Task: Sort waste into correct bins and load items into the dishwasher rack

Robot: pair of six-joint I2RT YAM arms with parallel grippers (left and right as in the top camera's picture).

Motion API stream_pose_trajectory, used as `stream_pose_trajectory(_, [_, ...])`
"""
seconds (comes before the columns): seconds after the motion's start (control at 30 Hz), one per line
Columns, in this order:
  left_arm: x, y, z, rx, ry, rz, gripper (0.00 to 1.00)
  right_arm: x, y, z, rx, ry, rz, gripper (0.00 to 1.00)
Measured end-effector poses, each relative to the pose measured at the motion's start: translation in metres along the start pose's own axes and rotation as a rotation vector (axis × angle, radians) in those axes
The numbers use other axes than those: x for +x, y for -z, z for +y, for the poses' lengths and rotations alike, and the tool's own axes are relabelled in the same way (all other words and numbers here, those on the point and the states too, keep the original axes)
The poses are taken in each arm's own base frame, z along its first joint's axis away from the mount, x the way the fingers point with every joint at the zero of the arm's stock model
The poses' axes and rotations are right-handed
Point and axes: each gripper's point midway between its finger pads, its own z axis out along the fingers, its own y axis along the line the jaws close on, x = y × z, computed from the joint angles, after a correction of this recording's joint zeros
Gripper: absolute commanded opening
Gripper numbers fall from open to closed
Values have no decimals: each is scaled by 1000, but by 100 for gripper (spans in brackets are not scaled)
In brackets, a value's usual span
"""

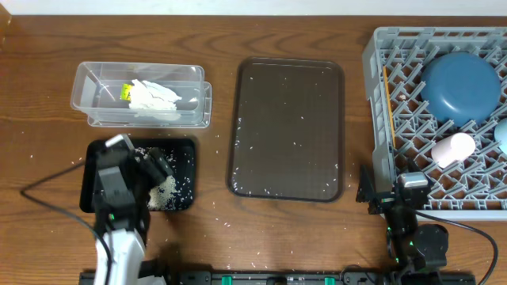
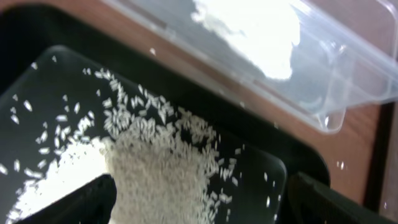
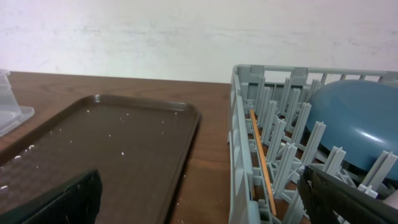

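My left gripper (image 1: 149,168) is open and empty, low over the black tray (image 1: 180,150), which holds a heap of white rice (image 2: 155,180) between its fingers (image 2: 202,202). The clear tub (image 1: 95,87) behind it holds the crumpled white tissue (image 1: 154,99) and the green-yellow wrapper (image 1: 125,93); the tissue shows in the left wrist view (image 2: 255,31). The grey rack (image 1: 380,55) at the right holds the dark-blue dish (image 1: 461,85), a white cup (image 1: 453,148), the light-blue bowl's edge (image 1: 501,134) and chopsticks (image 3: 262,162). My right gripper (image 1: 392,190) is open and empty by the rack's front left corner.
The brown serving tray (image 1: 287,127) lies in the middle, flecked with rice grains. Loose grains are scattered on the wooden table around both trays. A black cable loops on the table at the front left (image 1: 47,198).
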Motion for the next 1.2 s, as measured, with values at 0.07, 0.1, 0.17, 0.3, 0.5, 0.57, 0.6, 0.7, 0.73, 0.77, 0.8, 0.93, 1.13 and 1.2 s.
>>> stream_pose_trajectory(0.07, [6,1,0,29,-7,-47,91,0,0,0,1,0,0,99])
stream_pose_trajectory(0.1, [10,2,0,44,-10,-72,91,0,0,0,2,0,-1,99])
stream_pose_trajectory(0.17, [16,4,1,67,-15,-109,91,0,0,0,2,0,0,99])
stream_pose_trajectory(0.3, [29,9,5,93,-20,-156,91,0,0,0,2,0,0,99])
stream_pose_trajectory(0.5, [24,20,-3,150,-30,-236,91,0,0,0,2,0,0,99])
stream_pose_trajectory(0.57, [27,22,-7,166,-41,-231,91,0,0,0,2,0,0,99])
stream_pose_trajectory(0.6, [30,22,-10,176,-49,-223,91,0,0,0,2,0,0,99])
stream_pose_trajectory(0.7, [41,25,-18,203,-80,-199,91,0,0,0,2,0,0,99])
stream_pose_trajectory(0.73, [39,28,-22,214,-91,-216,91,0,0,0,2,0,0,99])
stream_pose_trajectory(0.77, [35,32,-26,225,-98,-240,91,0,0,0,2,0,0,99])
stream_pose_trajectory(0.8, [31,36,-30,239,-104,-263,91,0,0,0,2,0,0,99])
stream_pose_trajectory(0.93, [19,50,-42,288,-118,-342,91,0,0,0,2,0,0,99])
stream_pose_trajectory(1.13, [12,57,-46,308,-124,-384,91,0,0,0,2,0,0,99])
stream_pose_trajectory(1.2, [10,59,-47,313,-123,-397,91,0,0,0,2,0,0,99])
